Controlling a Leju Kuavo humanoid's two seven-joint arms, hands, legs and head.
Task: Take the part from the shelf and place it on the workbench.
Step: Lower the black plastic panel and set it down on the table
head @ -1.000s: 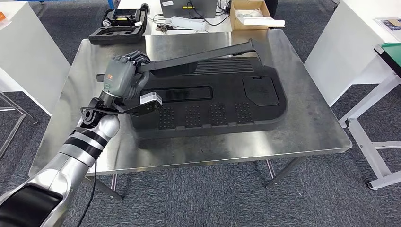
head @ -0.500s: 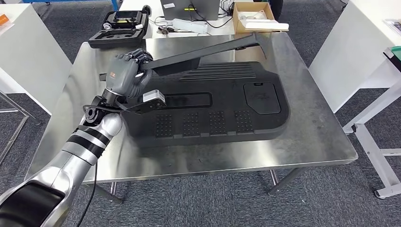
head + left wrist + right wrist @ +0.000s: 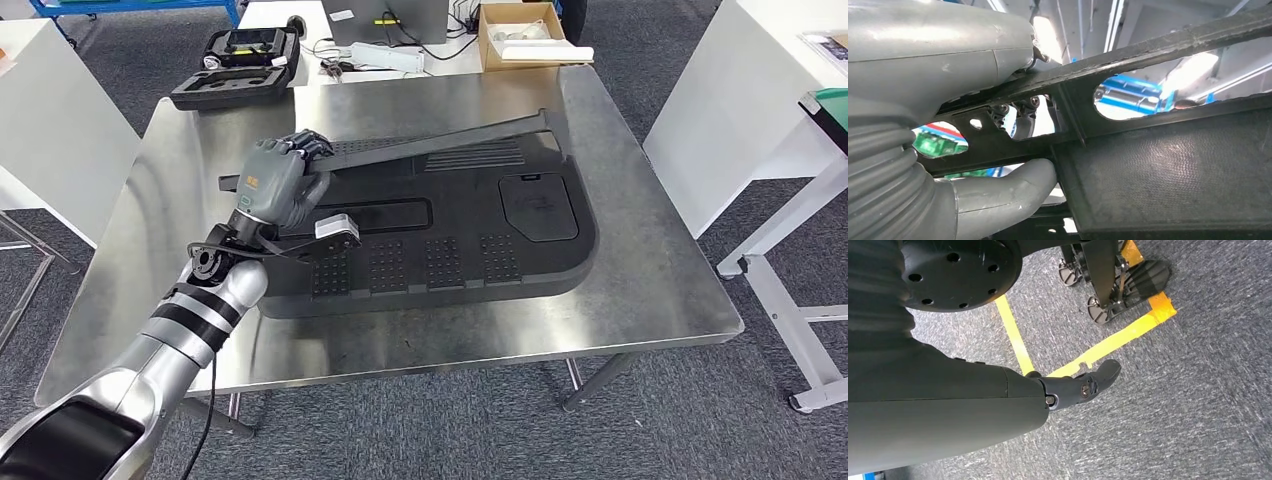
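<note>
Part (image 3: 440,235) on workbench (image 3: 650,270), gripped by left robot hand (image 3: 278,182)

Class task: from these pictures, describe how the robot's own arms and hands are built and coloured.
The left arm is glossy silver with black bands near the wrist and a black panel further back; a thin black cable hangs beside it. The left hand has a grey shell bearing a small orange mark, darker fingers and, in the wrist view, a ribbed grey cover. The right hand is dark grey.

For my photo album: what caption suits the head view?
The robot's left hand holds a long black bar above a big black panel on a steel table.
</note>
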